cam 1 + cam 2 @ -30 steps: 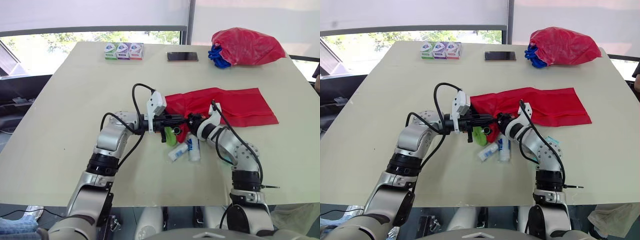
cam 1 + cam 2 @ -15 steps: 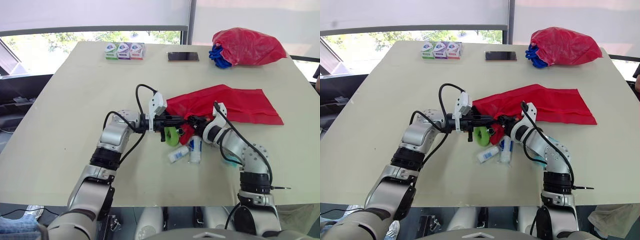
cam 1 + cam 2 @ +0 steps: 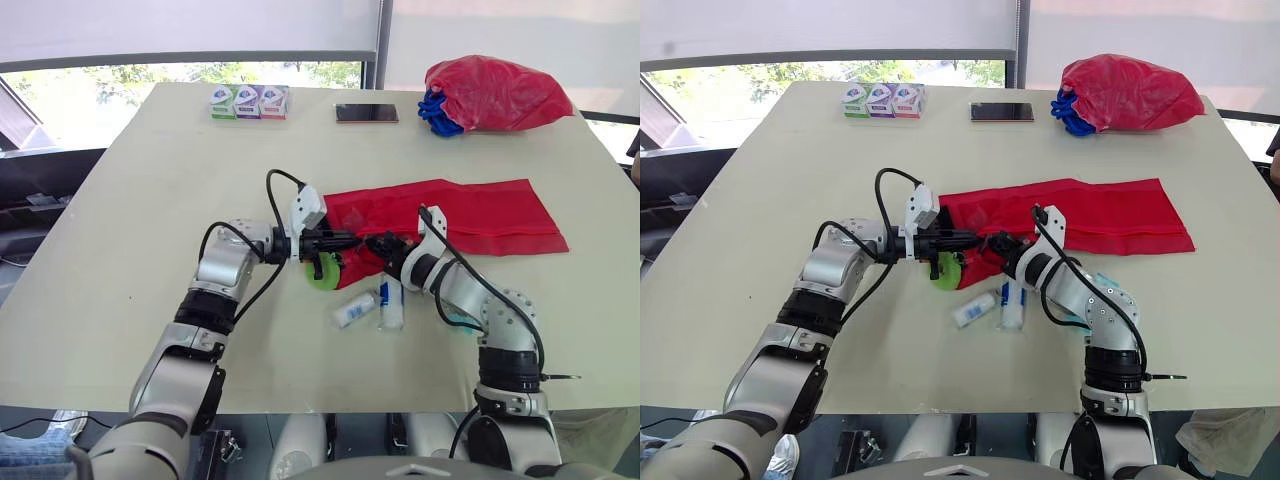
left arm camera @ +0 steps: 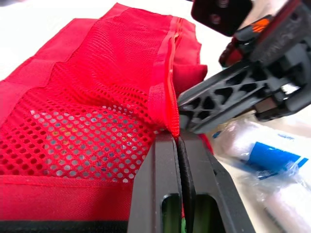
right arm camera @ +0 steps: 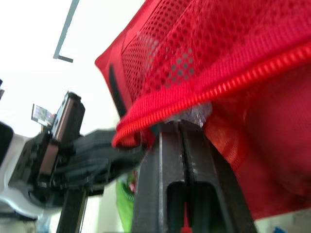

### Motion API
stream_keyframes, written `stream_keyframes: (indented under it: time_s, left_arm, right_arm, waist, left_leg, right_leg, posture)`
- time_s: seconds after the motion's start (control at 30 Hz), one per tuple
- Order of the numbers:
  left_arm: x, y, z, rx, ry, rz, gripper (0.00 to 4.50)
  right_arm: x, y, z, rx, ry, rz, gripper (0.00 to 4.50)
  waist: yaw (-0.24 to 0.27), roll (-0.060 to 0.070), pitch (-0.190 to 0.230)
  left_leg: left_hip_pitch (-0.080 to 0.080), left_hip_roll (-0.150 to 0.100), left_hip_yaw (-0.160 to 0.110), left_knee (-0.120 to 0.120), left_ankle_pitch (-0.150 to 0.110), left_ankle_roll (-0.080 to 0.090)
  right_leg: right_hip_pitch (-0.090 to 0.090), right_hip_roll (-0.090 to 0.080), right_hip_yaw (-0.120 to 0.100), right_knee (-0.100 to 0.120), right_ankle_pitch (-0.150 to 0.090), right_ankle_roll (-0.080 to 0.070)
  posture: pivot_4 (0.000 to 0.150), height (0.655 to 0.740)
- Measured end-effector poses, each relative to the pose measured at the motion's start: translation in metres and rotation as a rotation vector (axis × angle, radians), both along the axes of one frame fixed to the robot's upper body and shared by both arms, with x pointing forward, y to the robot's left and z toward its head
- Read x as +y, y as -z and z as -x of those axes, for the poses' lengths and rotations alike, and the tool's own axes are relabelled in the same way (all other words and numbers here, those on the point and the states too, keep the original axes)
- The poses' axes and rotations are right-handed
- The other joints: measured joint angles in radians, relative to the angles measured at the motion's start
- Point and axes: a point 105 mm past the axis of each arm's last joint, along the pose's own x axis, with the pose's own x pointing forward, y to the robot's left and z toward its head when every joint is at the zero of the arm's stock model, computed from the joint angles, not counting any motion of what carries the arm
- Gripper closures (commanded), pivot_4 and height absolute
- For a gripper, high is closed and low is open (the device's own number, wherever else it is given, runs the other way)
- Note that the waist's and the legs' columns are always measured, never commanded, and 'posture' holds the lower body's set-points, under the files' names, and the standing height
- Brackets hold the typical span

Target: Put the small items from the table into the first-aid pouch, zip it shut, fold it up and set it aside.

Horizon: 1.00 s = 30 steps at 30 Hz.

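Left pincer [image 3: 348, 240] and right pincer [image 3: 376, 243] both clamp the red pouch [image 3: 455, 215], with green roll [image 3: 322, 276] and 2 tubes [image 3: 355, 308] just beside.

pouch [image 3: 450, 215] 1 | green roll [image 3: 322, 276] 1 | packets [image 3: 355, 308] 2, maybe 3 | boxes [image 3: 247, 102] 3 | phone [image 3: 366, 113] 1 | bag [image 3: 495, 92] 1

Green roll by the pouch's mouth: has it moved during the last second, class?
Yes. The green roll has shifted toward the robot's left, widening its gap from the white packets, which lie where they were, near the red pouch.
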Motion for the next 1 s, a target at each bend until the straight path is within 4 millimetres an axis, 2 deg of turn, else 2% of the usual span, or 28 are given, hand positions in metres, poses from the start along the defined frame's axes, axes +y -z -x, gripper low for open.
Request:
stream_keyframes:
  time_s: [0.33,0.5,0.63,0.73,0.8,0.9,0.97,1.0]
  left_arm:
    - [0.008,0.002,-0.01,-0.034,-0.011,-0.028,4.5]
    - [0.02,0.005,-0.017,-0.079,-0.019,-0.092,4.5]
    - [0.027,0.006,-0.019,-0.097,-0.02,-0.126,4.5]
    - [0.034,0.009,-0.02,-0.086,-0.03,-0.14,4.5]
    - [0.042,0.007,-0.021,-0.086,-0.043,-0.156,4.5]
    - [0.066,0.004,-0.024,-0.104,-0.09,-0.204,4.5]
    - [0.077,0.004,-0.025,-0.114,-0.122,-0.223,4.5]
    - [0.08,0.005,-0.026,-0.113,-0.132,-0.225,4.5]
  right_arm:
    - [-0.007,-0.004,0.006,-0.073,-0.058,0.112,4.46]
    - [-0.016,-0.019,0.012,-0.243,-0.105,0.205,4.46]
    - [-0.037,-0.038,0.019,-0.477,-0.1,0.307,4.46]
    - [-0.056,-0.043,0.027,-0.611,-0.098,0.405,4.46]
    - [-0.07,-0.045,0.04,-0.709,-0.156,0.481,4.46]
    - [-0.094,-0.047,0.061,-0.793,-0.261,0.566,3.63]
    - [-0.105,-0.051,0.069,-0.82,-0.311,0.586,2.64]
    - [-0.107,-0.054,0.071,-0.83,-0.318,0.589,2.28]
  waist:
    - [-0.001,0.0,0.0]
    - [0.0,0.0,0.0]
    - [0.002,0.0,0.0]
    - [0.002,-0.001,0.0]
    - [0.003,-0.001,0.0]
    - [0.0,-0.001,0.0]
    - [0.001,-0.001,0.0]
    - [0.001,-0.001,0.0]
  left_leg:
    - [0.0,0.0,0.0,0.0,0.0,0.0]
    - [0.0,0.0,0.0,0.0,0.0,0.0]
    - [-0.001,-0.001,0.0,0.0,-0.001,0.001]
    - [-0.001,-0.001,0.0,0.0,-0.001,0.001]
    - [-0.001,-0.001,-0.001,0.0,-0.001,0.001]
    - [0.0,0.0,0.001,0.0,-0.001,0.001]
    - [0.001,0.001,0.001,0.0,-0.001,0.001]
    - [0.001,0.001,0.001,0.0,-0.001,0.001]
  right_leg:
    - [0.0,0.0,0.0,0.0,0.0,0.0]
    - [0.0,0.0,0.0,-0.001,0.0,0.0]
    - [0.0,0.0,-0.001,-0.001,0.0,0.0]
    - [0.0,0.0,-0.001,-0.002,0.0,0.0]
    - [0.0,0.001,-0.001,-0.002,0.0,0.001]
    - [0.0,0.001,0.0,-0.002,0.0,0.001]
    - [0.0,0.002,0.0,-0.001,0.0,0.0]
    - [0.001,0.002,0.0,-0.001,0.0,0.0]
  posture:
    - [0.15,0.74]
    - [0.15,0.74]
    - [0.15,0.74]
    - [0.15,0.74]
    - [0.15,0.74]
    - [0.15,0.74]
    - [0.15,0.74]
    - [0.15,0.74]
